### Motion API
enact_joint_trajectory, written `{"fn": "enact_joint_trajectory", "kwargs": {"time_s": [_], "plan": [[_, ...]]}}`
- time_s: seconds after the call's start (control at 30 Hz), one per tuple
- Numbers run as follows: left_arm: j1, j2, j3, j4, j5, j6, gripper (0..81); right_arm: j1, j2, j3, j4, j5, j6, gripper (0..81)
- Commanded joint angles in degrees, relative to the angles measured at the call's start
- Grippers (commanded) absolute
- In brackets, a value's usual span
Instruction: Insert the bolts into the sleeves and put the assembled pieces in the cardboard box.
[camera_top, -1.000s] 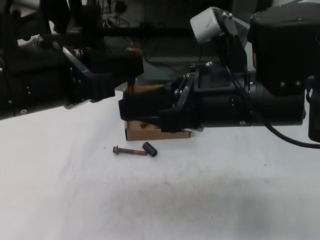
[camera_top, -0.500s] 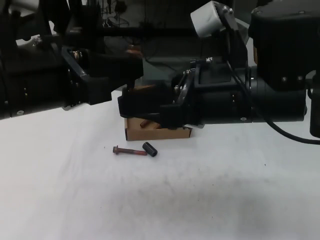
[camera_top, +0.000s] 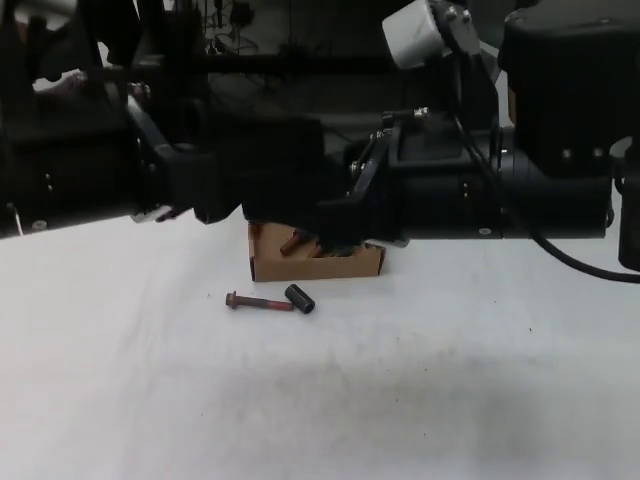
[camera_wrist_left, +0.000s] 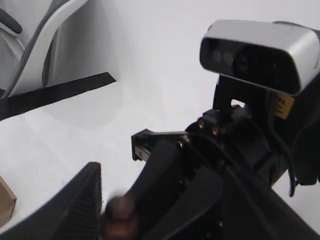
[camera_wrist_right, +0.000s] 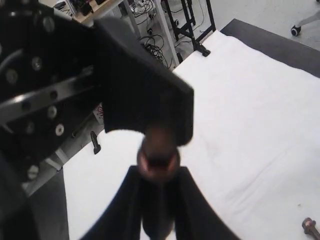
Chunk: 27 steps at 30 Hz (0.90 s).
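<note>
On bench (camera_top: 420, 400), reddish-brown flanged bolt (camera_top: 258, 300)

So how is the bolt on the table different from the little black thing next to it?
The bolt is reddish-brown; the sleeve is black. The bolt is longer than the sleeve. Both lie loose on the white bench, near the cardboard box.

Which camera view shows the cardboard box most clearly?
The high view. There the cardboard box sits on the bench behind the loose bolt and sleeve. Its front wall and some pieces inside are visible, though its rear is covered. The left wrist view catches what looks like one corner of it at the picture's edge.
</note>
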<state>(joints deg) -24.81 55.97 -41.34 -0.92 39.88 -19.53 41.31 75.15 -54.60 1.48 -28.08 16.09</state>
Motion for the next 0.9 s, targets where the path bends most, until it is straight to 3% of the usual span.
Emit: {"fn": "enact_joint_trajectory", "kwargs": {"time_s": [0.0, 0.3, 0.6, 0.87], "plan": [[-0.4, -0.5, -0.2, -1.0, 1.3, -2.2, 70.0, -0.2, -0.2, -0.9, -1.8, 0.3, -0.2, 0.4], [0.0, -0.6, -0.2, -3.1, 0.0, -2.3, 70.0, -0.2, -0.2, -0.9, -1.8, 0.3, -0.2, 0.4], [9.7, -5.5, -0.2, 0.2, 1.0, -4.4, 70.0, -0.9, -0.2, -0.9, 9.9, 5.7, -10.0, 0.4], [15.7, -15.3, -0.2, 22.3, 0.1, 1.7, 70.0, -9.4, 6.5, -2.9, 10.2, 7.2, -10.4, 0.4]]}}
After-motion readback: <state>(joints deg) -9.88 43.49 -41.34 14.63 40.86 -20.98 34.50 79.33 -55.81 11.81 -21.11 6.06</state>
